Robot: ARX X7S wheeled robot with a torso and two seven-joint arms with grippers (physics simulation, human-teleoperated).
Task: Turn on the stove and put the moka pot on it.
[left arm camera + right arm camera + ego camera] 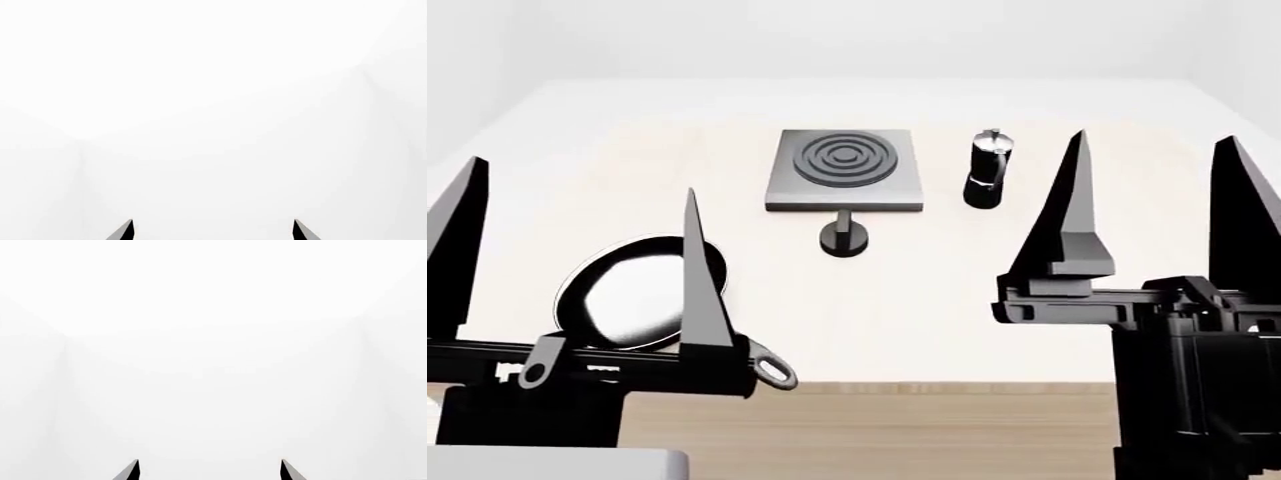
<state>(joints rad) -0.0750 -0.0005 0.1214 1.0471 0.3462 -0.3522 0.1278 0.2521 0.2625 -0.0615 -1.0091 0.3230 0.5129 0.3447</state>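
Pointing upward with its two black fingers spread wide apart and holding nothing, the left gripper (574, 250) stands at the left of the head view, well short of the things on the bench (961, 320). Just behind it lies a black frying pan (627, 295) with a shiny inside, its handle reaching toward the near edge of the pale bench. Farther back, near the middle, sits the stove (846, 170), a flat grey square plate with raised dark rings and nothing resting on it. Its small round black knob (846, 238) stands on the bench just in front of the plate, apart from it. To the right of the plate, close beside it but not touching, the moka pot (988, 170) stands upright, black below and silver on top. At the right of the view the right gripper (1154, 210) also points up, its fingers wide apart and empty. Both wrist views show only white walls, with the left gripper's fingertips (123, 231) and the right gripper's fingertips (130, 471) at the frame edge, spread apart.
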